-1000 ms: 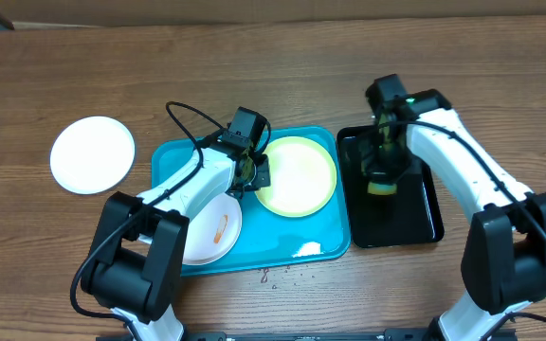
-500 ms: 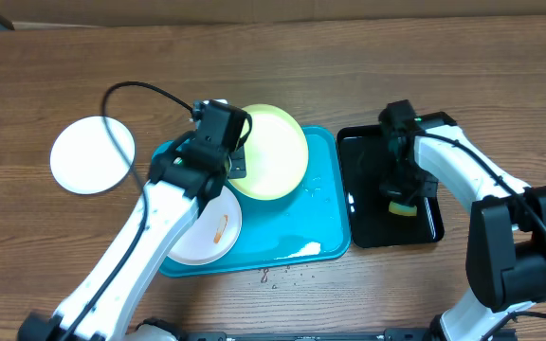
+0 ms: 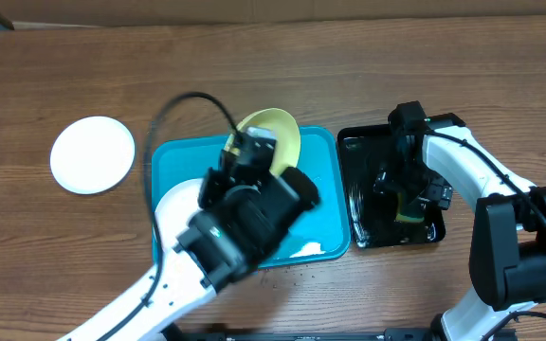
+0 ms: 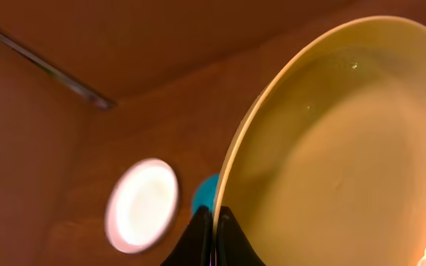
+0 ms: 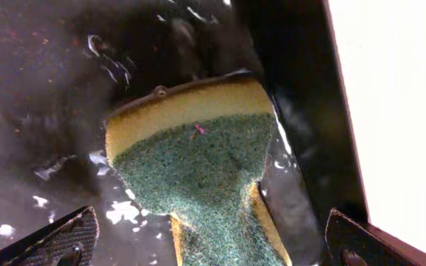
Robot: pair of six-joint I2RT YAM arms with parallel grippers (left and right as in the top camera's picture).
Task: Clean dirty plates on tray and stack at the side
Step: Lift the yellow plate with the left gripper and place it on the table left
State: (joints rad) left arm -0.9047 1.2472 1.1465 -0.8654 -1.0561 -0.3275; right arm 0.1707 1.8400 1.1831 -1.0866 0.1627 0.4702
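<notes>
My left gripper (image 4: 214,225) is shut on the rim of the pale yellow-green plate (image 4: 339,148), which hangs tilted on edge above the far side of the turquoise tray (image 3: 322,194). From overhead the plate (image 3: 271,133) shows beyond the raised left arm, whose jaws are hidden there. One white plate (image 3: 92,154) lies on the table left of the tray, blurred in the left wrist view (image 4: 140,204). Another white plate (image 3: 171,201) on the tray is mostly hidden under the arm. My right gripper (image 5: 213,247) stands open over a sponge (image 5: 194,151).
The yellow-and-green sponge (image 3: 409,210) lies in the wet glossy black tray (image 3: 368,227) right of the turquoise tray. Water drops and foam (image 3: 306,250) sit at the turquoise tray's near edge. The raised left arm hides much of that tray from overhead.
The left arm has lifted the yellow-green plate off the tray and tipped it on edge. The right gripper has opened and let go of the sponge on the black tray.
</notes>
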